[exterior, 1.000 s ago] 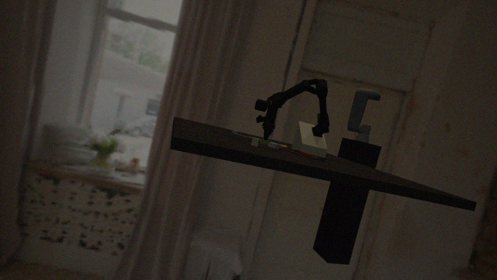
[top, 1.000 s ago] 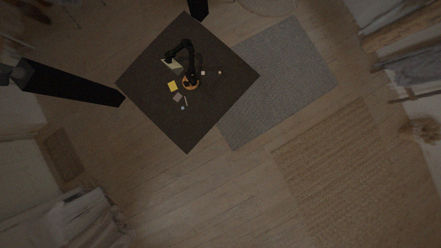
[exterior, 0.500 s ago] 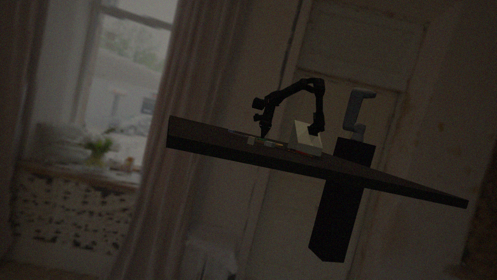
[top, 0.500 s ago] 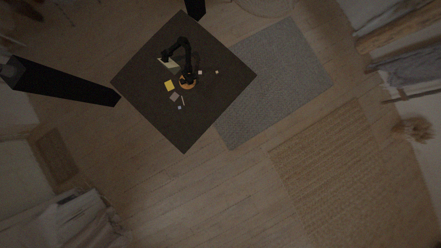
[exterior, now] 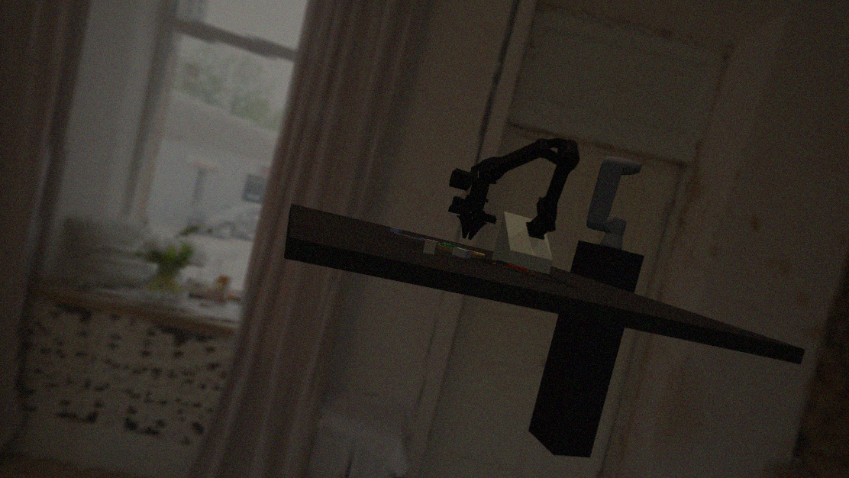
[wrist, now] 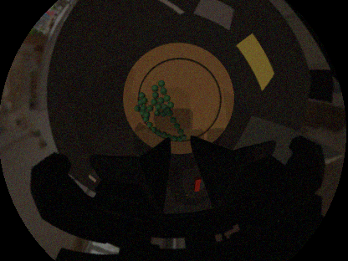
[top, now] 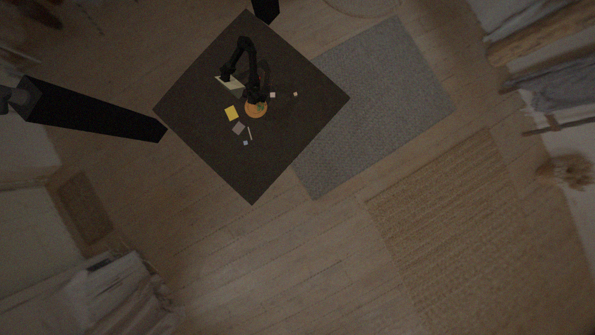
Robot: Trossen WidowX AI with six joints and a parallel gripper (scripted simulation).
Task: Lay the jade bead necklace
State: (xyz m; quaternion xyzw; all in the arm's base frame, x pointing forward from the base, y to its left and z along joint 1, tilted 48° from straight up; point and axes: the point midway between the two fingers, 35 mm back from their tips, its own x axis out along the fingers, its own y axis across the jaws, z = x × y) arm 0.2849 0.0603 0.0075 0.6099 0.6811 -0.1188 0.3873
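Observation:
The jade bead necklace [top: 260, 107] [exterior: 447, 244] [wrist: 161, 100] lies on the round orange bead board [top: 249, 111] [exterior: 478, 253] [wrist: 226, 92]. In the wrist view a row of its beads follows the lower left of the thin dark ring groove, down to near the fingertips. The other beads are bunched and folded inside the ring on its left side. The right and upper parts of the groove have no beads. My gripper [exterior: 468, 237] [wrist: 180, 140] is raised above the board with its fingers a little apart and nothing held between them.
A pale wedge-shaped block [top: 230, 85] [exterior: 522, 243] stands by the arm's base. A yellow sheet [top: 231, 112] [wrist: 256, 62], a greyish square [top: 238, 128] [wrist: 215, 13], a white stick [top: 249, 132] and small cubes lie around the board. A red piece [wrist: 197, 185] shows in the gap between the fingers.

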